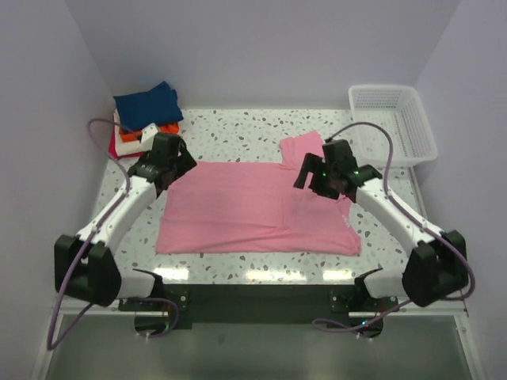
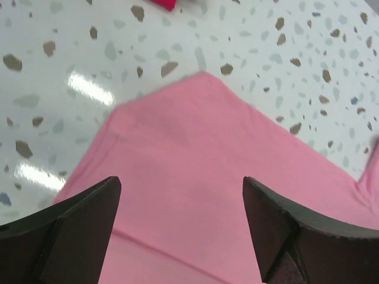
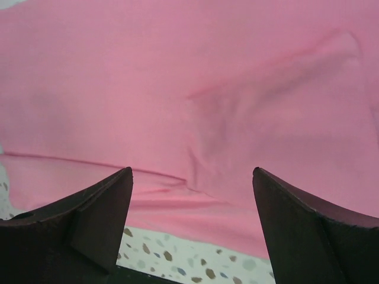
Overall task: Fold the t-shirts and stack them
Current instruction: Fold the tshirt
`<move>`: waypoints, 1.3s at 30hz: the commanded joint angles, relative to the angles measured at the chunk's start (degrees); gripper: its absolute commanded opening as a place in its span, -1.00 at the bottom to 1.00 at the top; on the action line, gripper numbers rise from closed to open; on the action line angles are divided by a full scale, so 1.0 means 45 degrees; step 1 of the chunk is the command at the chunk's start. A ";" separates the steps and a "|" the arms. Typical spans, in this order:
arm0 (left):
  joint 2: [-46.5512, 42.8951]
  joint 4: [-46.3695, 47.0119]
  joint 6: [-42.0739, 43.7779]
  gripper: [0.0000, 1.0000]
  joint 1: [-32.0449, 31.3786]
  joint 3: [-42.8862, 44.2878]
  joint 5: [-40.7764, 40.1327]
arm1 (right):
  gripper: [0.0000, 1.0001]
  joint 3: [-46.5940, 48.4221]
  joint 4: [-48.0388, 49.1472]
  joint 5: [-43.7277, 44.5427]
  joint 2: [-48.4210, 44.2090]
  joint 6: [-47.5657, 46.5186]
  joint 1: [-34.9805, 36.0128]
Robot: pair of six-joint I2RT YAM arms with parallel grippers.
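Note:
A light pink t-shirt (image 1: 253, 206) lies spread on the speckled table, a sleeve folded in at its right end. It fills the lower part of the left wrist view (image 2: 207, 165) and most of the right wrist view (image 3: 177, 89). My left gripper (image 1: 161, 176) hovers over the shirt's far left corner, open and empty (image 2: 180, 201). My right gripper (image 1: 314, 180) hovers over the shirt's right part near the sleeve, open and empty (image 3: 192, 195). A stack of folded shirts (image 1: 146, 119), navy blue on top of orange, white and red, sits at the back left.
A white plastic mesh basket (image 1: 392, 123) stands at the back right corner. White walls close in the table on three sides. A red cloth edge (image 2: 163, 3) shows at the top of the left wrist view.

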 commanded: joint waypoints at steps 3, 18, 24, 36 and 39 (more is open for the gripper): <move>0.4294 0.1434 0.3608 0.67 0.2236 0.2416 0.2206 | 0.66 0.3207 0.1335 -0.0130 0.3350 -0.1178 0.1717; 1.0060 0.1652 0.6659 0.51 0.2922 0.5936 0.6235 | 0.66 0.2333 0.2370 -0.0424 0.4271 -0.1765 0.1915; 0.9847 0.1613 0.6737 0.18 0.2922 0.5780 0.6782 | 0.66 0.2040 0.2643 -0.0521 0.4427 -0.1648 0.1915; 0.7877 0.1866 0.6678 -0.38 0.2455 0.4550 0.7272 | 0.64 0.1610 0.2799 -0.0482 0.4154 -0.1472 0.1916; 0.7232 0.1847 0.6678 -0.37 0.1889 0.4082 0.6628 | 0.64 0.1415 0.2897 -0.0501 0.4115 -0.1433 0.1915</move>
